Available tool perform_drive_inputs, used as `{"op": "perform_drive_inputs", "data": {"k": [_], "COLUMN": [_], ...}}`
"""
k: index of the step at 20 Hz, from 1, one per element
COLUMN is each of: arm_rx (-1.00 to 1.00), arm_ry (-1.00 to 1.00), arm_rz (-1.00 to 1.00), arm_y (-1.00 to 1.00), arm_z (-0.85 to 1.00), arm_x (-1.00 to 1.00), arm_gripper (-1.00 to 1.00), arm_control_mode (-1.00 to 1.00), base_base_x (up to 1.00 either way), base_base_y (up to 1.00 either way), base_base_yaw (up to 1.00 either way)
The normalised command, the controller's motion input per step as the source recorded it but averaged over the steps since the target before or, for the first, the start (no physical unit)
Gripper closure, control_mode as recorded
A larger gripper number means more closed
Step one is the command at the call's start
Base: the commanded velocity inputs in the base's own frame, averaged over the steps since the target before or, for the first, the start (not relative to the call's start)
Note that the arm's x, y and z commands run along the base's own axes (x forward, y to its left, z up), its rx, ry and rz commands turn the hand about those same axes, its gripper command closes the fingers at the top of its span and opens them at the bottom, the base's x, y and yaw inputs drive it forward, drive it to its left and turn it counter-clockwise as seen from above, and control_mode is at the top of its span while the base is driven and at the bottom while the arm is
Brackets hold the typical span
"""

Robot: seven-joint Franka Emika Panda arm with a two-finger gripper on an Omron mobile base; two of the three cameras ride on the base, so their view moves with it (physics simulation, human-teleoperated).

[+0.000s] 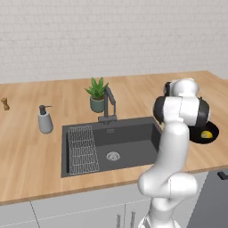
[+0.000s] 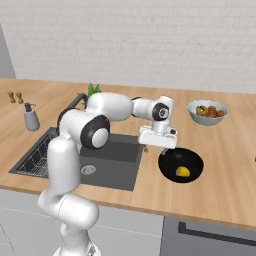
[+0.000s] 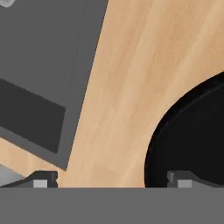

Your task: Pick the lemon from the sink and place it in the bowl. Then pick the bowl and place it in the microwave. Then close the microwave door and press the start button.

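One lemon already lies inside the black bowl, which sits on the wooden counter just right of the sink. So the bowl is what I judge I must lift next. My gripper hangs above the counter between the sink's edge and the bowl's left rim, so the rim lies just to my right. My jaws stand wide apart and empty, touching nothing.

Base views flank sink — hand view looks down, close.
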Motion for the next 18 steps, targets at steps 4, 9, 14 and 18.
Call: {"op": "perform_drive_inputs", "data": {"k": [4,9,14,18], "arm_rx": [0.05,0.06,0.02,0.00], "arm_ry": [0.00,0.00,-0.03,-0.04], "arm_rz": [0.22,0.06,0.00,0.00], "arm_y": [-0.17,-0.37,-0.20,0.00], "arm_z": [-0.26,-0.30,-0.17,-0.06], "arm_x": [0.61,0.31,0.00,0.00], "arm_gripper": [-1.00,-1.00,-1.00,-1.00], "arm_control_mode": [-1.00,-1.00,-1.00,-1.00], "base_base_x": [0.00,0.00,0.00,0.00], "base_base_y": [0.00,0.00,0.00,0.00], "base_base_yaw": [0.00,0.00,0.00,0.00]}}
